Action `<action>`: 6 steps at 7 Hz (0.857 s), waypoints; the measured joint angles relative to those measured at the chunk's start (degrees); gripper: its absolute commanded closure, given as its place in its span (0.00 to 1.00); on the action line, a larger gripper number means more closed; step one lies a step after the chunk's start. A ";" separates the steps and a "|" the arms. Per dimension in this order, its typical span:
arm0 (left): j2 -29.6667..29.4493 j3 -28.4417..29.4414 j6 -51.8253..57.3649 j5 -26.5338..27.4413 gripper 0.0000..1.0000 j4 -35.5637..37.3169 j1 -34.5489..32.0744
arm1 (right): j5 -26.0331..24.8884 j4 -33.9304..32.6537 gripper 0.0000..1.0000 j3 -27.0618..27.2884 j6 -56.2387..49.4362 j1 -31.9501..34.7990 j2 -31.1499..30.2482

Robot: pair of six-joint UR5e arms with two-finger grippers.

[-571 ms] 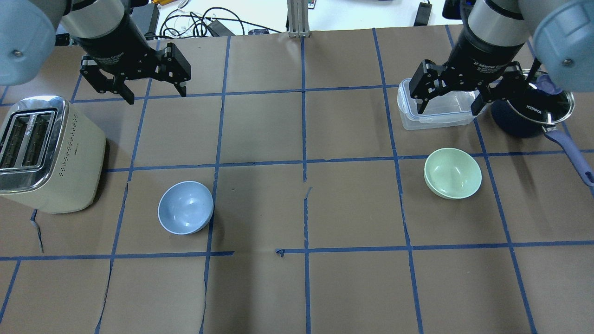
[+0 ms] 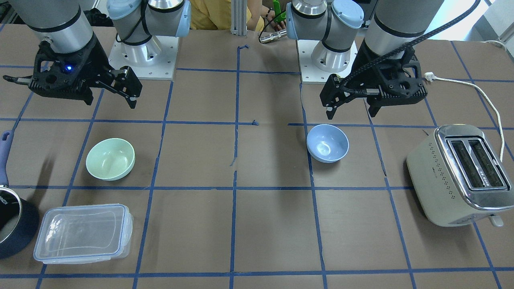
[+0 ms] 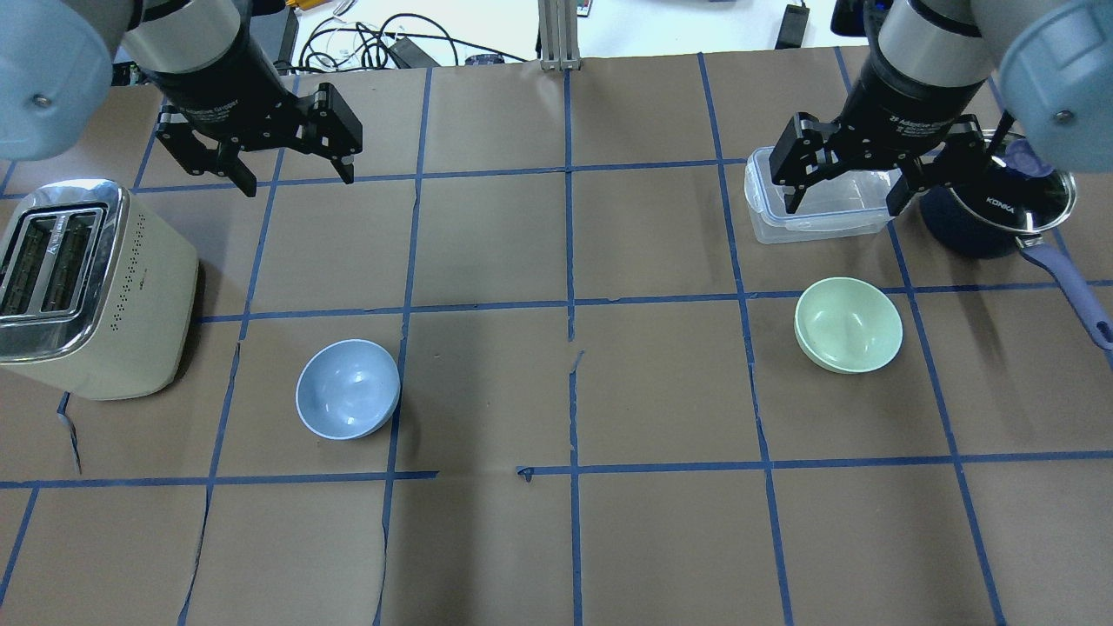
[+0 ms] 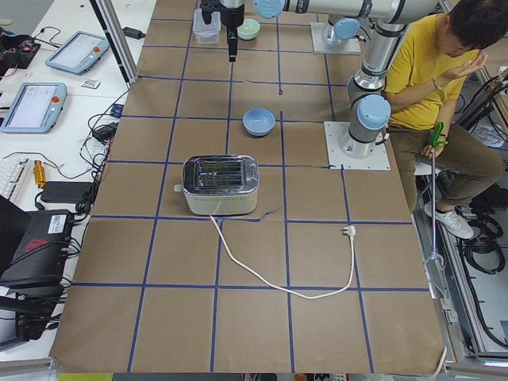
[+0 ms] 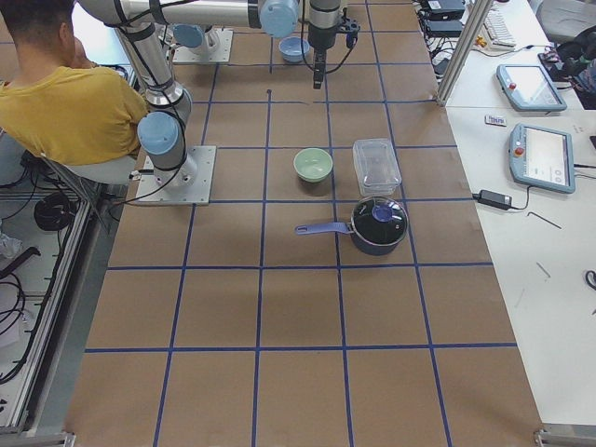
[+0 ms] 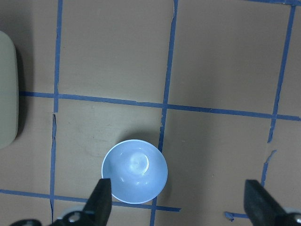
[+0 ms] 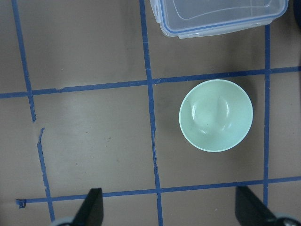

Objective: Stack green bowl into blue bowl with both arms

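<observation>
The green bowl (image 3: 848, 324) sits upright on the table's right half; it also shows in the front view (image 2: 110, 158) and the right wrist view (image 7: 216, 115). The blue bowl (image 3: 348, 389) sits upright on the left half, also in the front view (image 2: 327, 142) and the left wrist view (image 6: 135, 171). My left gripper (image 3: 297, 178) hangs open and empty, high above the table, beyond the blue bowl. My right gripper (image 3: 842, 207) hangs open and empty above the table, beyond the green bowl. Both bowls are empty and far apart.
A cream toaster (image 3: 87, 287) stands left of the blue bowl, its cord (image 2: 488, 100) trailing off. A clear lidded container (image 3: 817, 209) and a dark blue pot (image 3: 991, 209) with a long handle stand beyond the green bowl. A person (image 4: 425, 79) sits behind the robot.
Both grippers have shifted only slightly and stay open. The bowls have not moved.
</observation>
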 measured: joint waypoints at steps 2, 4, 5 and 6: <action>-0.02 0.04 0.83 0.00 0.00 0.01 -0.13 | 0.13 -0.71 0.00 0.14 -0.03 0.00 0.12; 0.46 0.04 1.07 -0.12 0.00 0.02 -0.25 | 0.26 -1.00 0.00 0.28 -0.03 0.00 0.28; 0.59 0.15 1.09 -0.12 0.00 0.00 -0.27 | 0.26 -1.03 0.00 0.36 -0.04 0.00 0.33; 0.48 0.25 1.09 -0.09 0.00 0.00 -0.27 | 0.25 -1.03 0.00 0.39 0.02 0.00 0.37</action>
